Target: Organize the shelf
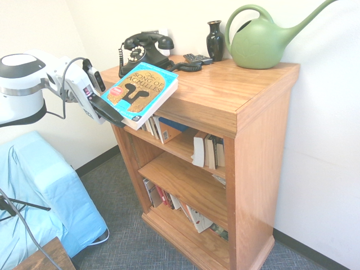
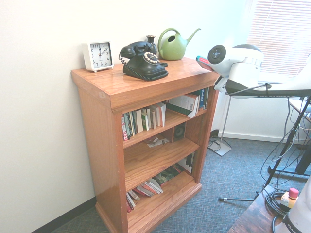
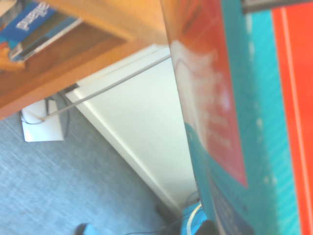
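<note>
In the first exterior view, the shelf (image 1: 247,107), an orange-brown oak bookcase with a thick overhanging top, stands against a white wall on grey-blue carpet (image 1: 129,242). On its top sit a black rotary telephone (image 1: 145,50), a dark vase (image 1: 215,40), a small dark remote (image 1: 198,58) and a green watering can (image 1: 264,39). The white arm comes in from the left, and its gripper (image 1: 115,117) is clamped on the lower edge of a turquoise paperback (image 1: 140,93) titled "The Song of Achilles", held tilted in front of the shelf's top front corner. Books stand and lean in the upper tier (image 1: 205,151), and more lie slumped in the bottom tier (image 1: 174,205). A pale blue cloth-covered object (image 1: 39,191) sits on the floor at left.

In the second exterior view, the bookcase (image 2: 141,92) stands by a white wall, with a window blind (image 2: 279,34) at right. A white square clock (image 2: 98,55) sits beside the telephone (image 2: 143,60), with the watering can (image 2: 174,44) behind. The arm's white housing (image 2: 235,65) hides the fingers; only a sliver of the book (image 2: 204,62) shows.

In the wrist view, the book's cover (image 3: 234,122) fills the right side in blurred turquoise and red, with the shelf's oak edge (image 3: 98,44), a white baseboard (image 3: 142,127) and carpet (image 3: 58,186) beyond.
</note>
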`<move>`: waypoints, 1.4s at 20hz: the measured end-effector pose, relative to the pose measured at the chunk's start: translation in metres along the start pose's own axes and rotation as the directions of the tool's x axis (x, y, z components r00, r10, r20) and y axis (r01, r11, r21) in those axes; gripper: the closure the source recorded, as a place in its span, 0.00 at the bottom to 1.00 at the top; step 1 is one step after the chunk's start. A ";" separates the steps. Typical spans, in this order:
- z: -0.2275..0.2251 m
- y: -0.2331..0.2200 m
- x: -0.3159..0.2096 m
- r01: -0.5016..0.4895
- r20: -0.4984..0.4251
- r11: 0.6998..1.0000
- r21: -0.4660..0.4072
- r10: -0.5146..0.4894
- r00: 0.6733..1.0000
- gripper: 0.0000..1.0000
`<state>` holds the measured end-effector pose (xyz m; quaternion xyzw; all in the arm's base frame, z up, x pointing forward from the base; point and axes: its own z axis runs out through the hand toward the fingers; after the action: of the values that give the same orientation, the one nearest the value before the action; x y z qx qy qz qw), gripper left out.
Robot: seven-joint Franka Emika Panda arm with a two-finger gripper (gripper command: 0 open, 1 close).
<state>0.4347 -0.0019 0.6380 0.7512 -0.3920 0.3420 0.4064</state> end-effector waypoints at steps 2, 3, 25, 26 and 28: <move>-0.003 0.018 -0.013 -0.013 0.013 1.000 0.019 0.013 1.000 1.00; -0.006 0.026 -0.019 -0.021 0.019 0.999 0.031 0.020 1.000 1.00; 0.007 0.017 -0.139 -0.075 0.175 0.950 0.304 0.022 0.984 1.00; 0.010 0.013 -0.140 -0.077 0.181 0.946 0.314 0.020 0.983 1.00; 0.016 0.004 -0.141 -0.081 0.190 0.941 0.330 0.017 0.982 1.00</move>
<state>0.3698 0.0264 0.5145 0.8278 -0.3826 0.3427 0.2256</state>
